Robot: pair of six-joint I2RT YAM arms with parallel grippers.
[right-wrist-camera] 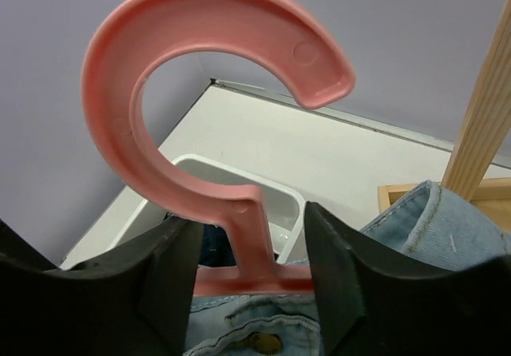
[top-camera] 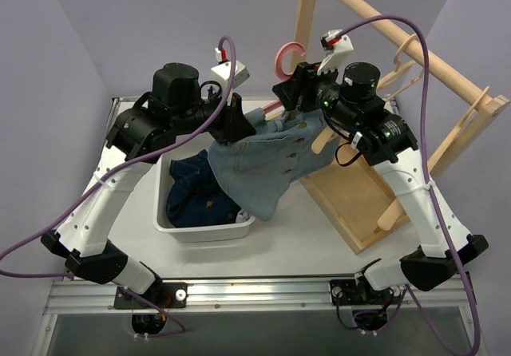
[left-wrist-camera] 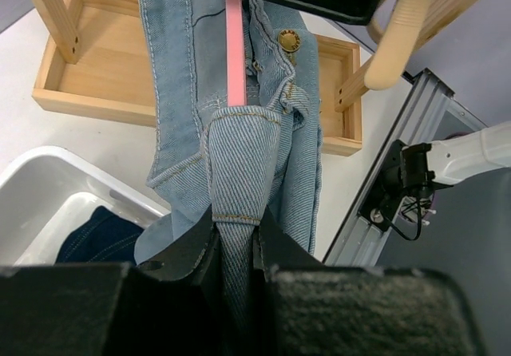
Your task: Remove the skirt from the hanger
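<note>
A light-blue denim skirt (top-camera: 263,160) hangs in the air from a pink plastic hanger (top-camera: 287,57) over the middle of the table. My left gripper (top-camera: 239,120) is shut on a fold of the skirt (left-wrist-camera: 239,148) at its waistband, and the cloth is pinched between the fingers at the left gripper (left-wrist-camera: 238,244). The hanger's pink bar (left-wrist-camera: 234,53) runs up inside the waistband. My right gripper (right-wrist-camera: 251,236) stands open around the neck of the hanger (right-wrist-camera: 160,69), one finger on each side, just under the hook. A gap shows beside the neck.
A white bin (top-camera: 164,204) with dark denim clothes (top-camera: 196,192) sits below the skirt, left of centre. A wooden rack (top-camera: 383,29) with a box base (top-camera: 351,196) stands at the right, with wooden hangers (top-camera: 407,61) on its rail.
</note>
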